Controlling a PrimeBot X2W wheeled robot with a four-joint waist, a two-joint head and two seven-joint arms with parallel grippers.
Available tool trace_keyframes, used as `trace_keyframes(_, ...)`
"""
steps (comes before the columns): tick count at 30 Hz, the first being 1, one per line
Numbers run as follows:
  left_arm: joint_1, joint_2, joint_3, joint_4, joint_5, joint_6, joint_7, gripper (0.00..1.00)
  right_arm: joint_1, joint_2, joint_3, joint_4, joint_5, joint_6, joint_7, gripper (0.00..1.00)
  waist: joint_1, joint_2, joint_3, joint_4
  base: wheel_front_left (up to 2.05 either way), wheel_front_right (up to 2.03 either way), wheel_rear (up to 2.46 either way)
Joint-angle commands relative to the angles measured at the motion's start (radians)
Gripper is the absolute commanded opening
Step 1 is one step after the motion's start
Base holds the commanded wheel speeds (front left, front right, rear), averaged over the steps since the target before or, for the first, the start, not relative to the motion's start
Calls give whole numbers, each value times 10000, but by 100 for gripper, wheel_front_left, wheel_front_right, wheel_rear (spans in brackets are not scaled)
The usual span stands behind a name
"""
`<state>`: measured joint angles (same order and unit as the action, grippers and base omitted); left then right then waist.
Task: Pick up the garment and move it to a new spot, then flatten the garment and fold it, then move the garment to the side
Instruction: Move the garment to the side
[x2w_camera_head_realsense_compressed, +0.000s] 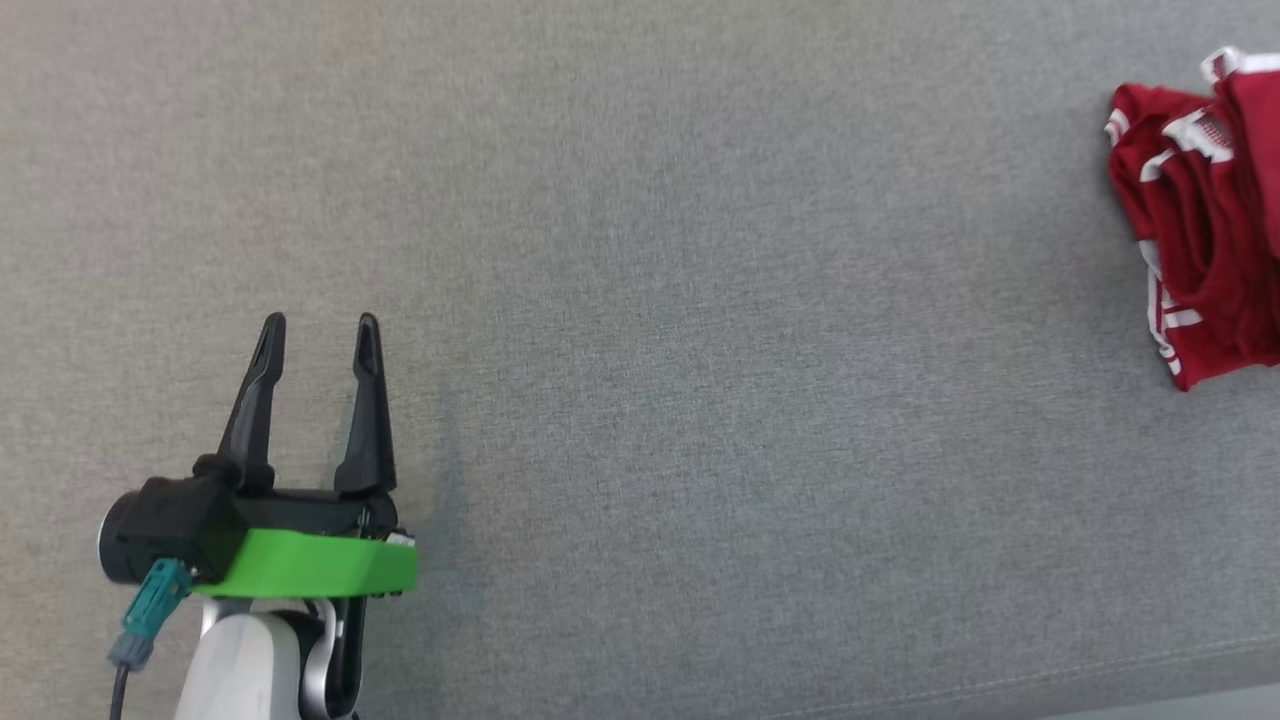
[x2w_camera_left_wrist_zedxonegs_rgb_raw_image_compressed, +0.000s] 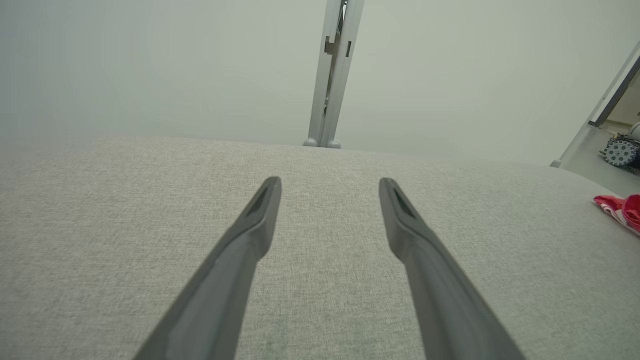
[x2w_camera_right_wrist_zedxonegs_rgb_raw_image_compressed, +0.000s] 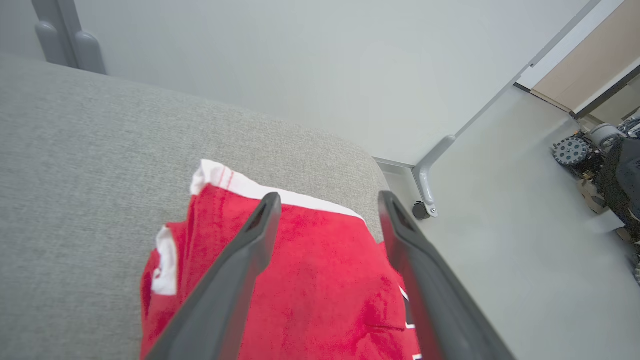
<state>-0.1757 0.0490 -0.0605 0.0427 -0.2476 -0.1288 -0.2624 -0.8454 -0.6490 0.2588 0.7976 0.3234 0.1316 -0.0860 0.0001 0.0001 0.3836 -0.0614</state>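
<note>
Both splayed: left end effector (x2w_camera_head_realsense_compressed: 320, 326) empty, right end effector (x2w_camera_right_wrist_zedxonegs_rgb_raw_image_compressed: 328, 196) over garment (x2w_camera_right_wrist_zedxonegs_rgb_raw_image_compressed: 320, 280).

A grey woven cloth covers the tabletop (x2w_camera_head_realsense_compressed: 640, 300), and a stitched seam (x2w_camera_head_realsense_compressed: 1000, 688) runs along its near edge. Beyond the far edge is a plain pale wall (x2w_camera_left_wrist_zedxonegs_rgb_raw_image_compressed: 150, 65) with an upright grey metal post (x2w_camera_left_wrist_zedxonegs_rgb_raw_image_compressed: 332, 75) against it. Off the tabletop's rounded corner lies a smooth grey floor (x2w_camera_right_wrist_zedxonegs_rgb_raw_image_compressed: 500, 280). A curved grey foot (x2w_camera_right_wrist_zedxonegs_rgb_raw_image_compressed: 429, 170) rests on it, a small dark caster (x2w_camera_right_wrist_zedxonegs_rgb_raw_image_compressed: 419, 210) at its end. Farther off stands a wheeled machine (x2w_camera_right_wrist_zedxonegs_rgb_raw_image_compressed: 595, 150) with a toothed wheel (x2w_camera_right_wrist_zedxonegs_rgb_raw_image_compressed: 570, 151), below a tan panel (x2w_camera_right_wrist_zedxonegs_rgb_raw_image_compressed: 585, 65).
</note>
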Motion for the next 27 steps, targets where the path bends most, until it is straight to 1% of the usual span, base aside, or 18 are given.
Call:
trace_keyframes(1,189,34,114,-9,-108,-25,-27,100,402,275,-179,-251,-4,-21,-342,100,-1,-1,-860,-62,0,0,0)
trace_keyframes(5,602,34,209,-149,-219,-7,-27,100,1332,1115,-475,-1356,-107,-19,-875,100,-1,-1,-1513,-162,0,0,0)
trace_keyframes(8,905,34,274,-172,-259,139,-27,100,2170,1826,-685,-2327,10,-21,-1050,100,-1,-1,-2017,-235,0,0,0)
trace_keyframes(11,1233,34,350,-196,-377,304,-27,100,3008,2458,-899,-3161,69,-21,-1095,100,-1,-1,-2405,-323,0,0,0)
trace_keyframes(16,1690,32,535,-24,-341,397,-27,100,4503,3402,-1117,-4308,-30,-21,-982,100,-1,-1,-2956,-373,0,0,0)
trace_keyframes(22,2092,34,853,259,-89,528,-27,100,5692,4312,-1178,-4915,-423,-19,-882,100,-1,-1,-3419,-495,0,0,0)
trace_keyframes(27,2467,34,1046,412,-6,646,-27,100,6299,4859,-1219,-4883,-645,-19,-914,100,-1,-1,-3716,-555,0,0,0)
